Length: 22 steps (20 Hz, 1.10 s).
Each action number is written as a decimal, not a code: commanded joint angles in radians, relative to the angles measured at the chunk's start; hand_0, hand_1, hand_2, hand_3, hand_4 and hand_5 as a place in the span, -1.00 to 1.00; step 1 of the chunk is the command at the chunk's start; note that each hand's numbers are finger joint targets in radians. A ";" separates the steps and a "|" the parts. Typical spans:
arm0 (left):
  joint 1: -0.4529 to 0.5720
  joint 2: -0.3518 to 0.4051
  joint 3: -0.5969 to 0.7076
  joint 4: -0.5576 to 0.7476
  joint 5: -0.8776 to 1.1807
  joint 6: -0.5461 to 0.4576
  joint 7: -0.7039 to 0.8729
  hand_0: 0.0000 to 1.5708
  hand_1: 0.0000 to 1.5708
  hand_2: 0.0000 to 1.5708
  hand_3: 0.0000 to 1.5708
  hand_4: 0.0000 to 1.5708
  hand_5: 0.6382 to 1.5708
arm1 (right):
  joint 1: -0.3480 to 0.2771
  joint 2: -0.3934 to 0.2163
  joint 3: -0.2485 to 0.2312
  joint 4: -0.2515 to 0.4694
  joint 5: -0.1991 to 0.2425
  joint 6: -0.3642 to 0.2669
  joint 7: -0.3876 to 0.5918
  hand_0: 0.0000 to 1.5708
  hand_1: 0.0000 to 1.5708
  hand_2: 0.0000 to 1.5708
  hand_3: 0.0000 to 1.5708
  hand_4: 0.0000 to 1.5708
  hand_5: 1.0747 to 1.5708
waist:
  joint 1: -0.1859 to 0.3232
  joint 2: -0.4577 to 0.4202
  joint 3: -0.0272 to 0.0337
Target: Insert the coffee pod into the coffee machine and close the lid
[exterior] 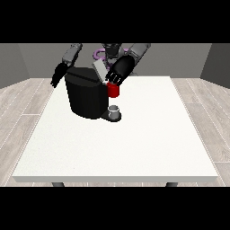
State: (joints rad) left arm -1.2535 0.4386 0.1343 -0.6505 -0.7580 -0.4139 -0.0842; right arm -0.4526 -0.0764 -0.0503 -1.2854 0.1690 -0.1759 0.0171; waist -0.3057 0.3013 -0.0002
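Black coffee machine (85, 96) stands on the white desk (134, 148), toward the far-left part of it, near the robot. Its lid (99, 71), a pale grey flap, is tilted up and open at the top.

Hand at the view's right (117, 74) is over the front top of the machine, fingers curled down toward a red thing at the machine (113, 90). Whether it has hold of anything I cannot tell; fingertips sit just above or on the red thing's upper edge, and nothing plainly shows between them.

Hand at the view's left (58, 75) hangs beside the machine's back corner, fingers fairly straight and pointing down, holding nothing.

A small grey thing (114, 110) sits on the machine's base plate (112, 117), under the spout. It is a cup on the drip stand, not the pod. The coffee pod's place is not certain from here.

Handling, as a judgement:
- A pod should be light, small and rigid enough at the rim, thinner at the wall, so it may dent if squeezed at the middle.
- Smooth sides, likely slippery; best taken by a pinch across the rim, or thumb against fingers on opposite sides.
- Being light, it tips or rolls easily if nudged.
- The lid looks stiff and hinged; press it down on its free edge, away from the hinge.
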 commanded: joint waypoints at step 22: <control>0.014 0.006 -0.054 0.017 -0.100 0.136 -0.092 0.42 0.42 0.45 0.25 -1.00 1.00 | -0.029 -0.001 -0.009 0.002 0.009 -0.027 0.020 -1.00 -1.00 -1.00 -1.00 -1.00 1.00 | 0.007 0.045 0.0002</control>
State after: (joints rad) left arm -1.2551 0.4700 0.0808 -0.6451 -0.8503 -0.3163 -0.1733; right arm -0.4688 -0.0854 -0.0670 -1.2836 0.1618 -0.1824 0.0081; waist -0.3065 0.3362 0.0020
